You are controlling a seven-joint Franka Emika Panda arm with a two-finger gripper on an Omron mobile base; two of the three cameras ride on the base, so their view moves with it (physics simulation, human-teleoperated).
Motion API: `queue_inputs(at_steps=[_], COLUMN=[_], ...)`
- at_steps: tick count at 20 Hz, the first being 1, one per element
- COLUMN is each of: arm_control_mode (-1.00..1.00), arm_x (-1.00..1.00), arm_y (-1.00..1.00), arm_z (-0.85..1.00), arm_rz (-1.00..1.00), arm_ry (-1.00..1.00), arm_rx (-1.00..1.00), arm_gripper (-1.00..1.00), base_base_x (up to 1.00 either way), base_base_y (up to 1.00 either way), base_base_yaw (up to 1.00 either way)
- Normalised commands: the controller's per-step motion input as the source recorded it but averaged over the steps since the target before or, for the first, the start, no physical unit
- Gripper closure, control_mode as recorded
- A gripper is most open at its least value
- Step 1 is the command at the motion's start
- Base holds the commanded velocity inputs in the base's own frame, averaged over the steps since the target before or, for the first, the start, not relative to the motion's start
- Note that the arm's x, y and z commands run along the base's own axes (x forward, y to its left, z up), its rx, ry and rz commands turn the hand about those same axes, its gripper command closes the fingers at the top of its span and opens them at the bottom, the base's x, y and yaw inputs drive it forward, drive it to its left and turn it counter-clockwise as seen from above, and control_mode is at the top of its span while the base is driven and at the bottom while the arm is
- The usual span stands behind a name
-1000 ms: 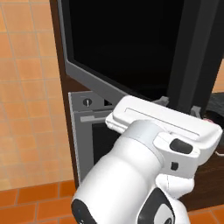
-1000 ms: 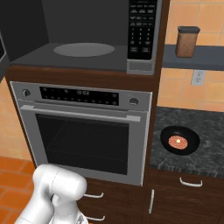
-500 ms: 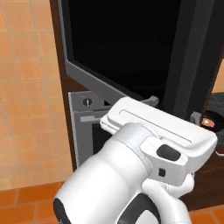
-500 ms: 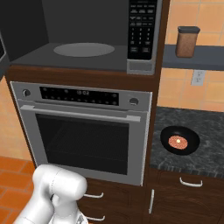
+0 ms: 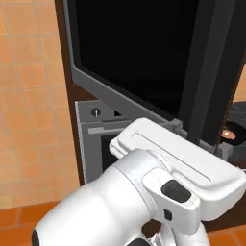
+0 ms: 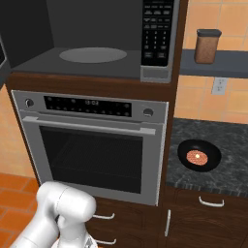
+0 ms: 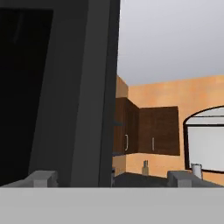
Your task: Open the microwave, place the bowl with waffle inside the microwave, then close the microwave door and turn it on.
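The microwave (image 6: 97,43) stands open above the oven (image 6: 92,145), its turntable (image 6: 92,54) bare. The microwave door (image 5: 139,53) is swung wide, its top edge cut off. The gripper (image 7: 111,178) is spread open at the door's edge, gripping nothing. The bowl (image 6: 199,156) sits on the counter (image 6: 213,140); contents indistinct.

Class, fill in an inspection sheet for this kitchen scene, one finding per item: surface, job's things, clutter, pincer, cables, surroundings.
Surface: dark speckled counter right of the oven.
Job's things: microwave cavity exposed, turntable bare; microwave door swung open; dark bowl sits on the counter.
Clutter: brown jar on the shelf.
Pincer: pincer open, holding nothing, beside the door's edge.
Cables: nothing seen.
Surroundings: oven below, orange tiles, wall socket.
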Motion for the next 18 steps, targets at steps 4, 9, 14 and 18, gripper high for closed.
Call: queue_inputs(at_steps=[4, 9, 14, 18], arm_control_mode=[-1.0, -1.0, -1.0, -1.0], arm_x=[-0.09, 0.0, -0.02, -0.03], arm_y=[-0.23, -0.58, -0.21, -0.2], arm_z=[-0.01, -0.09, -0.11, -0.04], arm_rz=[0.22, 0.42, 0.72, 0.79], arm_ry=[0.07, 0.1, 0.11, 0.0], arm_rx=[0.17, 0.44, 0.3, 0.2], arm_gripper=[-1.0, -1.0, -1.0, -1.0], base_base_x=[0.0, 0.0, 0.0, 0.0], base_base_y=[0.0, 0.0, 0.0, 0.0], base_base_yaw=[0.0, 0.0, 0.0, 0.0])
